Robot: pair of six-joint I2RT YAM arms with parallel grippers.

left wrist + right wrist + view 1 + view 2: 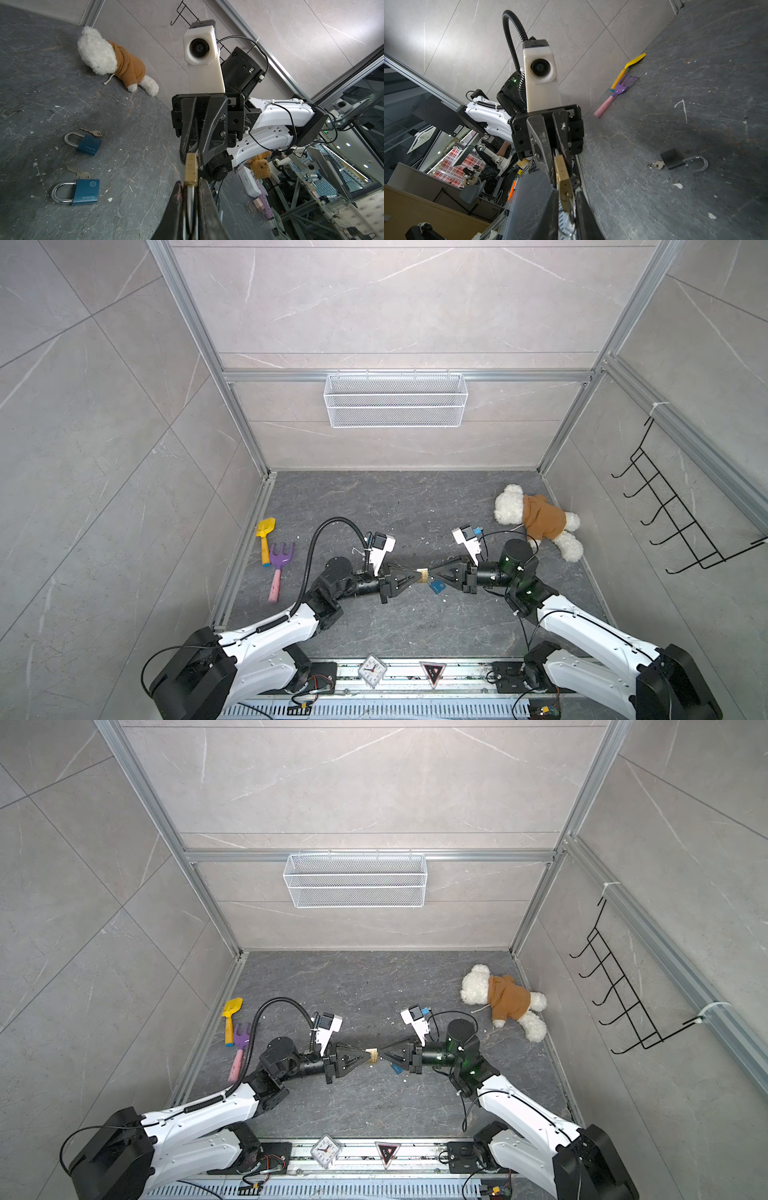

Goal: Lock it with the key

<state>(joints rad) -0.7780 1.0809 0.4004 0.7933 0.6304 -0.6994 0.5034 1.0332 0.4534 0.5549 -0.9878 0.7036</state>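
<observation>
Brass padlock (423, 575) is off the worktop (374, 510), over its centre. Left gripper (417, 574) jaws clenched on its shackle. Right gripper (430, 572) jaws around the key (571, 212) end, can't tell if gripping. Left wrist view shows blue padlock A (85, 191) and blue padlock B (89, 144); top views show just 1.

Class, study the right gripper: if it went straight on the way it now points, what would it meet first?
The brass padlock: it sits at the tips of the right gripper, held by the left gripper facing it. Contact is unclear.
</observation>
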